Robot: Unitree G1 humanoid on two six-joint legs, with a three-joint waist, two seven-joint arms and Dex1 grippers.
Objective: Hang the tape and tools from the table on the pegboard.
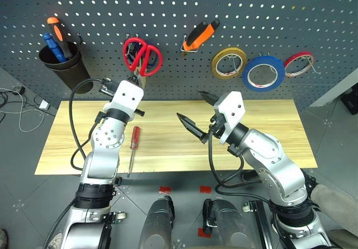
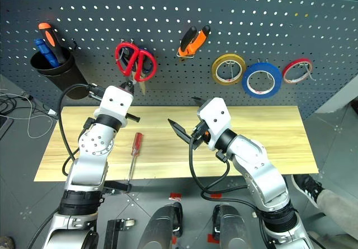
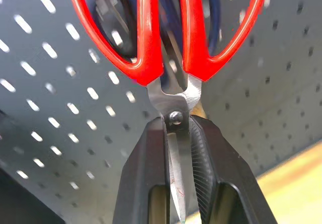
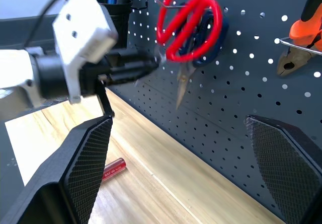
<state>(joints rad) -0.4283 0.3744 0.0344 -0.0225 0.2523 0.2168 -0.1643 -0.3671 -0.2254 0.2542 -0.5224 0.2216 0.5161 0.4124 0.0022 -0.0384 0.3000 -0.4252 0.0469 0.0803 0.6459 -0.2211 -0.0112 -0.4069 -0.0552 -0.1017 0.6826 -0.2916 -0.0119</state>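
My left gripper (image 3: pixel 177 123) is shut on the blades of the red-handled scissors (image 1: pixel 142 57), just below the pivot, and holds them up against the pegboard (image 1: pixel 168 8). Their red handles (image 4: pixel 188 22) sit at a metal hook, in front of blue-handled scissors. The red-handled screwdriver (image 1: pixel 134 137) lies on the table (image 1: pixel 268 131), beside my left arm. The orange-and-black pliers (image 1: pixel 200 35) and the blue tape (image 1: pixel 263 73) hang on the pegboard. My right gripper (image 1: pixel 197 112) hovers open and empty over the middle of the table.
A black cup (image 1: pixel 64 67) at the pegboard's left holds orange and blue screwdrivers. A yellow roll (image 1: pixel 228 62) and a thin red roll (image 1: pixel 298 63) hang on either side of the blue tape. Cables lie on the floor at the left.
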